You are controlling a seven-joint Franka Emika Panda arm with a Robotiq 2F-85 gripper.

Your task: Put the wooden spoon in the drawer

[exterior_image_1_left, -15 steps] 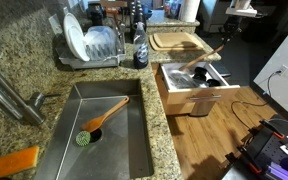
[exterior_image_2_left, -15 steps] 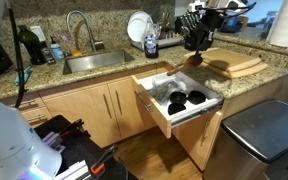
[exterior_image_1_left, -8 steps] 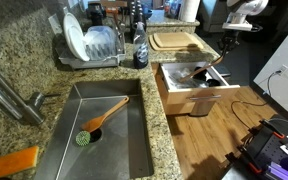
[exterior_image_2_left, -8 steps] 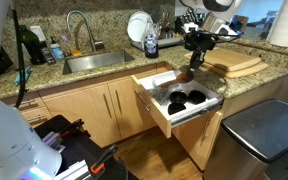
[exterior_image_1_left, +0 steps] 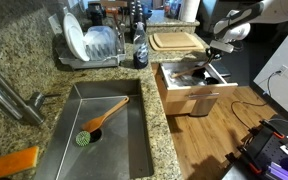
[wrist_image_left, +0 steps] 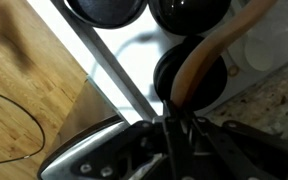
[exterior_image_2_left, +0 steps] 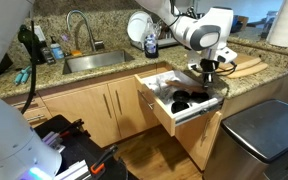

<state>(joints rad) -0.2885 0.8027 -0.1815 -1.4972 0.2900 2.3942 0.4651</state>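
Observation:
The drawer [exterior_image_1_left: 198,101] stands pulled open below the granite counter; it also shows in an exterior view [exterior_image_2_left: 166,117]. It is light wood with a white lining [wrist_image_left: 134,55] and holds round black utensils [wrist_image_left: 191,14]. My gripper [wrist_image_left: 178,128] is shut on the head end of the wooden spoon [wrist_image_left: 220,42]. The spoon slants away from the jaws over a black utensil inside the drawer. In both exterior views the gripper [exterior_image_1_left: 212,58] [exterior_image_2_left: 206,76] hangs low over the drawer's far end. The spoon's bowl is hidden from me.
A sink [exterior_image_1_left: 134,140] holds a wooden-handled dish brush [exterior_image_1_left: 100,119]. A dish rack with plates [exterior_image_1_left: 88,44], a soap bottle [exterior_image_1_left: 140,48] and wooden cutting boards [exterior_image_1_left: 174,40] stand on the counter. A grey bin [exterior_image_2_left: 260,128] stands beside the drawer.
The arm has come down from above the counter, and the gripper has carried the wooden spoon down into the open drawer. The drawer has not moved.

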